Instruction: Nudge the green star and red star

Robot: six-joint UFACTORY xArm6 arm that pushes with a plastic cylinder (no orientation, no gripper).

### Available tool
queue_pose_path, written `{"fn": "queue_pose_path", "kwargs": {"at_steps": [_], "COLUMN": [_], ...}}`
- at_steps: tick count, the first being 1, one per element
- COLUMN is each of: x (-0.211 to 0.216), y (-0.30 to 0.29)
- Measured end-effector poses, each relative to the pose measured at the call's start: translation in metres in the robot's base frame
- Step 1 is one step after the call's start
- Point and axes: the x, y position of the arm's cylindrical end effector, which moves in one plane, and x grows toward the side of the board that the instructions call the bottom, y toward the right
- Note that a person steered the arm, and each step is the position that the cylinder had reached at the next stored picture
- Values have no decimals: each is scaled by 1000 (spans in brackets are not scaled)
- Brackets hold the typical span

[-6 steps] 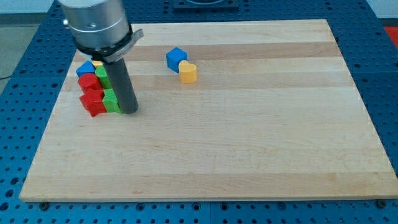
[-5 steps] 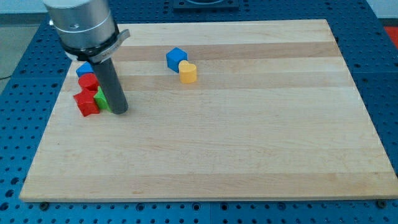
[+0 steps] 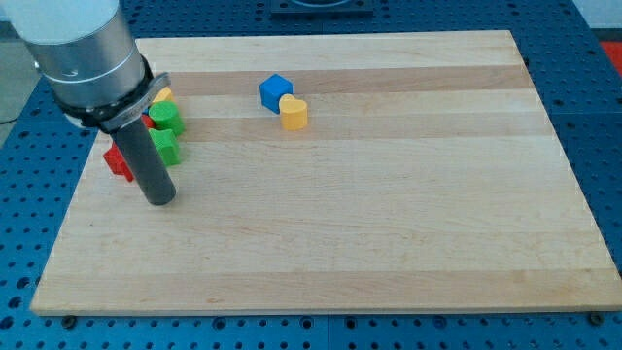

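My tip (image 3: 158, 199) rests on the wooden board near the view's left edge, just below and right of a cluster of blocks. The green star (image 3: 166, 147) shows to the right of the rod, touching it. The red star (image 3: 119, 162) pokes out on the rod's left, at the board's left edge, mostly hidden. Another green block (image 3: 167, 118) sits above the green star, with a sliver of a yellow block (image 3: 161, 95) above it. The arm's body hides the rest of the cluster.
A blue cube (image 3: 275, 91) and a yellow heart-shaped block (image 3: 293, 114) touch each other at the view's top centre. The board's left edge (image 3: 73, 209) runs close beside the red star, with blue perforated table beyond.
The rod has moved left and down. The red star has been pushed left towards the board's edge. The green blocks now show on the rod's right side.
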Motion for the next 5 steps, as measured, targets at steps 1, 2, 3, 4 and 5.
{"fn": "queue_pose_path", "kwargs": {"at_steps": [1, 2, 3, 4, 5], "x": [12, 13, 13, 13, 13], "y": [-8, -30, -48, -64, -78]}}
